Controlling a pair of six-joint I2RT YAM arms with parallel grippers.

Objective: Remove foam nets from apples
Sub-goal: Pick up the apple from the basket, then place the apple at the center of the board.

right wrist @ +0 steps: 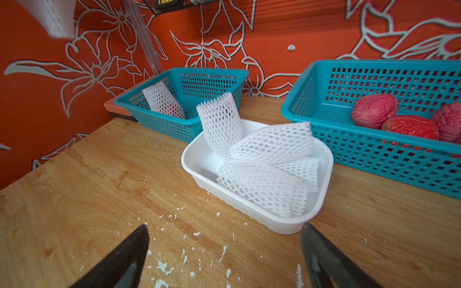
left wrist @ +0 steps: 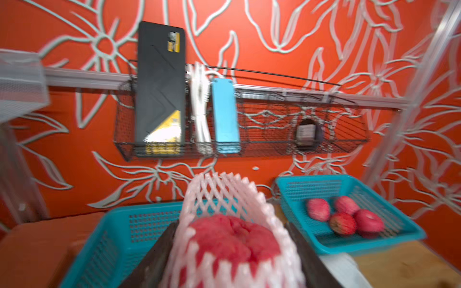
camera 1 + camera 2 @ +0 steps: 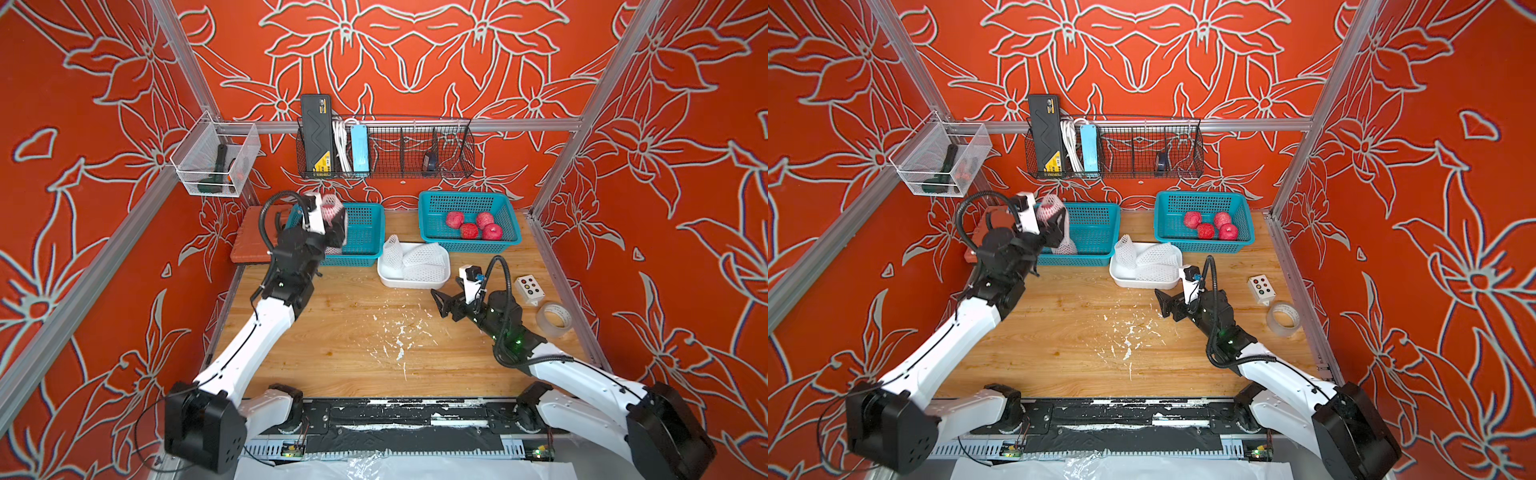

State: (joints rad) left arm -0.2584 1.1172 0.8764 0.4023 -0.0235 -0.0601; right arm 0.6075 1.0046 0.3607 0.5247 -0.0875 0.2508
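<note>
Left claw (image 2: 230,251) clamps apple (image 2: 224,237) inside foam net (image 2: 224,189) above teal basket (image 2: 112,239).

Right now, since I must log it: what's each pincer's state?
Left pincer: shut on a round red apple inside its white foam mesh net.
Right pincer: open, holding nothing.

Bright even light, left wrist view blurred
</note>
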